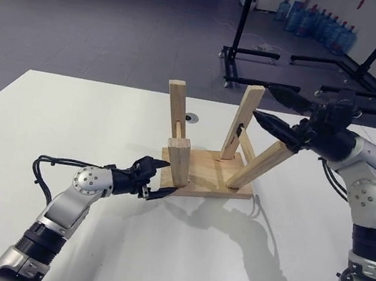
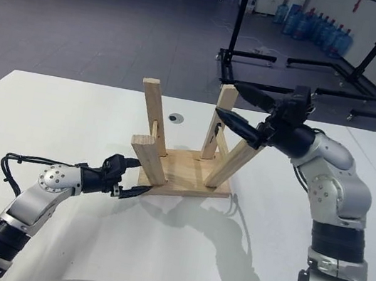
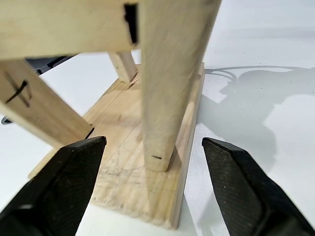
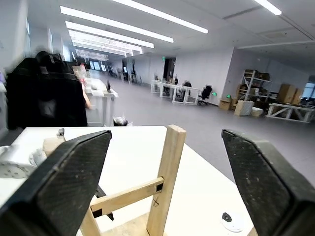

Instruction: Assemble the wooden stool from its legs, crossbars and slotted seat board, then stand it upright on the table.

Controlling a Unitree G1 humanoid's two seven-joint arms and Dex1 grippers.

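Over on the bench (image 1: 70, 113) the stool (image 1: 176, 110) is lying upside down on its seat board (image 1: 207, 174), legs (image 1: 244, 121) sticking up. Left tool (image 1: 167, 178) is gaping open at the board's near corner, probably to steady it. The right tool (image 1: 265, 101) is hovering open above the board, by the leaning leg (image 1: 265, 164).

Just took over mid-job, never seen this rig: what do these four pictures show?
A humanoid robot works at a white table. Two pictures come from its head, looking forward and down; the other two come from cameras on each wrist. The stool's seat board lies flat on the table with legs sticking up, one leaning. The left end effector sits low by the board's near corner, the right end effector by the leg tops. Both are open and hold nothing.
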